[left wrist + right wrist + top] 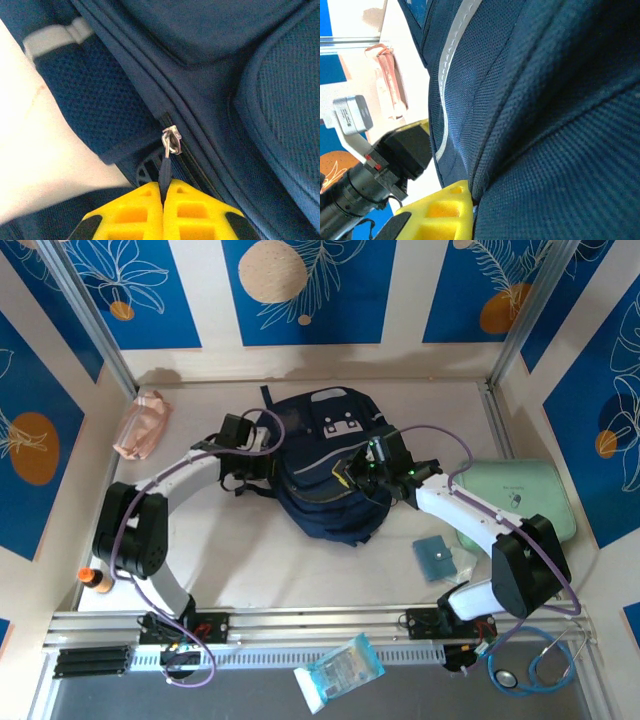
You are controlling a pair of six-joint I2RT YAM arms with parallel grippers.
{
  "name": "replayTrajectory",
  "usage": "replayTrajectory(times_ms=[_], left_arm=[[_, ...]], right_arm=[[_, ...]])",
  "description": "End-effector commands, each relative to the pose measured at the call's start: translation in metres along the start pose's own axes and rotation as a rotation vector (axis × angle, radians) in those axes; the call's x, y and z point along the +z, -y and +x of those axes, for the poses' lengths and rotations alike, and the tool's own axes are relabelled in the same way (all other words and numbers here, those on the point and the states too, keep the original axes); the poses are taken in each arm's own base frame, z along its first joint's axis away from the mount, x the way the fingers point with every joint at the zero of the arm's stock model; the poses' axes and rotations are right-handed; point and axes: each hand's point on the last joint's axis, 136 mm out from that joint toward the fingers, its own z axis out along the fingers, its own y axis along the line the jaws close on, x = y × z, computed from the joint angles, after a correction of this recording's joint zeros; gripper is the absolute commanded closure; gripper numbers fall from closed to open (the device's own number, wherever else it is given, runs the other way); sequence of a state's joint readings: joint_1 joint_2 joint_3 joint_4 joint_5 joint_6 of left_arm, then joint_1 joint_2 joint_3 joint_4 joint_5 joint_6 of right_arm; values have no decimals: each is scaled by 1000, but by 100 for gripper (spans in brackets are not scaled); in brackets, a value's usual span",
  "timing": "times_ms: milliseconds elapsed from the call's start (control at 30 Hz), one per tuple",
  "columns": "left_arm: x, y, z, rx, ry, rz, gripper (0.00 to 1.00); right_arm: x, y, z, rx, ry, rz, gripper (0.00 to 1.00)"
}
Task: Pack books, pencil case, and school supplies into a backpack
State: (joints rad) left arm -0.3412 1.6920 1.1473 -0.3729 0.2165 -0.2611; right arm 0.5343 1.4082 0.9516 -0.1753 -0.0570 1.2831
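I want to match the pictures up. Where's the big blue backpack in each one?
Top external: backpack in the middle of the table.
Left wrist: backpack across the top and right, zipper pull at centre.
Right wrist: backpack close up, centre to right edge.
Shared landmark: white table, left of it in both wrist views.

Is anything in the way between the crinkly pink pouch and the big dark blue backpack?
Yes. The left arm lies between the soft pink pouch and the navy fabric backpack. Its left gripper is shut on the dark zipper pull, and the backpack looks zipped shut.
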Motion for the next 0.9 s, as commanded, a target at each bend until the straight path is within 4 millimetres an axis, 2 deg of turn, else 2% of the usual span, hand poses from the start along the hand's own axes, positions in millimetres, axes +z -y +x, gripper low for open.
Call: replayTrajectory(times_ms=[0, 67, 133, 167, 233, 267, 333, 400, 500, 567, 700, 867], left_arm=[[-8, -20, -16, 12, 13, -75, 87], [-9, -26, -21, 1, 22, -105, 77], [-10, -31, -24, -22, 23, -124, 55], [-12, -31, -24, -34, 16, -123, 48], [-18, -34, -24, -59, 16, -131, 44], [-22, -36, -24, -69, 25, -139, 40], [-33, -49, -26, -100, 62, -195, 26], [-45, -73, -29, -157, 114, -296, 9], [-60, -106, -38, -241, 154, -363, 4], [-68, -132, -45, -292, 184, -428, 4], [-76, -179, -58, -377, 222, -491, 3], [-89, -234, -70, -437, 184, -630, 3]], right_arm=[[-3, -5, 9, -31, -33, -25, 88], [1, -2, 12, -25, -40, -18, 88], [4, -1, 13, -25, -49, -16, 88], [5, -1, 14, -24, -55, -14, 88], [6, 1, 16, -20, -64, -6, 86], [5, 3, 17, -23, -57, 6, 83], [3, 6, 18, -72, -18, 27, 73], [-1, 16, 17, -122, 36, 86, 57], [-9, 34, 15, -171, 97, 172, 36], [-16, 43, 13, -209, 134, 222, 28], [-34, 59, 8, -229, 178, 297, 19], [-65, 73, -4, -263, 276, 337, 11]])
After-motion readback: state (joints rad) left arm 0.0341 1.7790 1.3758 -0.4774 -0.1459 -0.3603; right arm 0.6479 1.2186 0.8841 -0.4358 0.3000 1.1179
